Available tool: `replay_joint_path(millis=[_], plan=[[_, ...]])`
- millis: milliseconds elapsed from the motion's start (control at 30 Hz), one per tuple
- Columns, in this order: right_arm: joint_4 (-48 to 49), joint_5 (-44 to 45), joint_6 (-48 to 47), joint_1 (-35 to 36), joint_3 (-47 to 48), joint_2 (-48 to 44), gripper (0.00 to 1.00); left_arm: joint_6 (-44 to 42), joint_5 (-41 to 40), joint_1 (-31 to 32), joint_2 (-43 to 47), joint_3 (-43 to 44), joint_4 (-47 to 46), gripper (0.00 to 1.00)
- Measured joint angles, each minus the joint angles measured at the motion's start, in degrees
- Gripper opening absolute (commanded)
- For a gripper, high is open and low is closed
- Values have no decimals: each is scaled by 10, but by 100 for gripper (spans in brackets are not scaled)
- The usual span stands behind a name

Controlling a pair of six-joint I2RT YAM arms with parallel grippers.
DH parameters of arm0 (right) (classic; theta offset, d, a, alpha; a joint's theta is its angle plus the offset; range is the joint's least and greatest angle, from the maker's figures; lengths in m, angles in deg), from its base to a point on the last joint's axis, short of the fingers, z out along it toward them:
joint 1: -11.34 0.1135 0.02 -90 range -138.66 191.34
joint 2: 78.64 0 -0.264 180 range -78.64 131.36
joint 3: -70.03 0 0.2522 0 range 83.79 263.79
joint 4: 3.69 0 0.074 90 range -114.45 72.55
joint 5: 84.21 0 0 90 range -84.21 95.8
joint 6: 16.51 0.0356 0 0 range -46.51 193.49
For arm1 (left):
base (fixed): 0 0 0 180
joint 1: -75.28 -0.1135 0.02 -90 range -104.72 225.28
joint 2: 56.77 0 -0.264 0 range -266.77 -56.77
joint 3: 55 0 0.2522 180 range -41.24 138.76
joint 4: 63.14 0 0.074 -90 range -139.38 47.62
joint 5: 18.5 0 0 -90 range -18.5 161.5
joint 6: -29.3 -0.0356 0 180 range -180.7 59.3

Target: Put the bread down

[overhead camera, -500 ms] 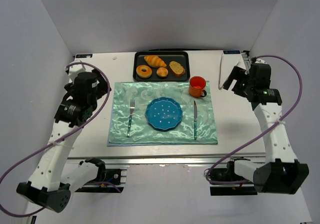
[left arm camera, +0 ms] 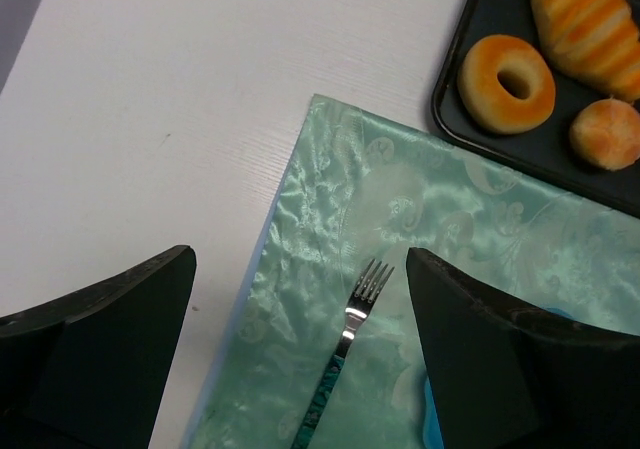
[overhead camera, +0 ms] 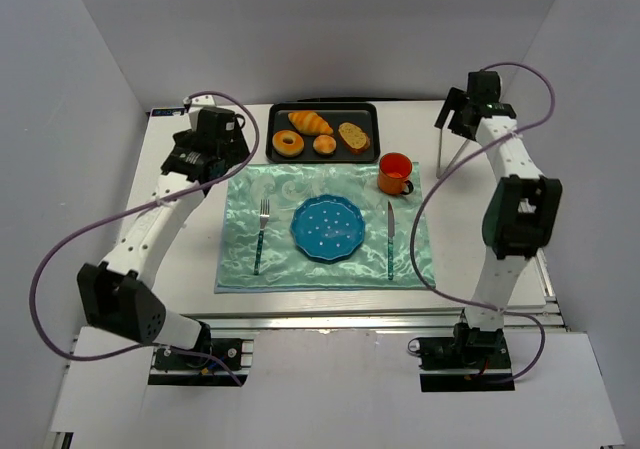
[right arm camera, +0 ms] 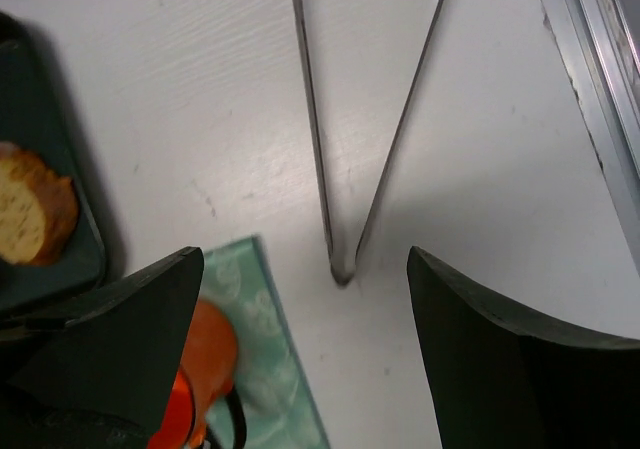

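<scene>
Near: round blue plate (overhead camera: pixel 328 228) centred on teal satin placemat (overhead camera: pixel 240 259). It's bare, bread not placed yet.

Far centre: black rectangular tray (overhead camera: pixel 278 117) holds all the bread: ring doughnut (left arm camera: pixel 506 82), small round bun (left arm camera: pixel 606 132), striped croissant (left arm camera: pixel 585 29), toast slice (right arm camera: pixel 25 214).

Left gripper (left arm camera: pixel 300 259): fingers apart, empty, wrist pitched down over the placemat's far-left corner. Doughnut is just beyond it to the right, so the left arm looks nearer.

Right gripper (right arm camera: pixel 305 254): apart, empty, pointing down over V-shaped steel tongs (right arm camera: pixel 340 266) on the white surface (left arm camera: pixel 150 89). Tongs' long axis runs near–far, hinge nearest.

My read: tongs first.
</scene>
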Motion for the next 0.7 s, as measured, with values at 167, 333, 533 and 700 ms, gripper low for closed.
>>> replay_joint_path(millis=[167, 333, 533, 700], plan=[[-27, 27, -5, 0, 163, 158, 89, -10, 9, 0, -67, 33, -3, 98], [-41, 33, -5, -1, 228, 232, 89, -14, 13, 0, -107, 55, -7, 98], [-47, 33, -1, -14, 223, 249, 89, -13, 20, 0, -129, 62, -7, 98], [-43, 33, -1, -20, 211, 249, 89, -10, 22, -1, -135, 62, -7, 98]])
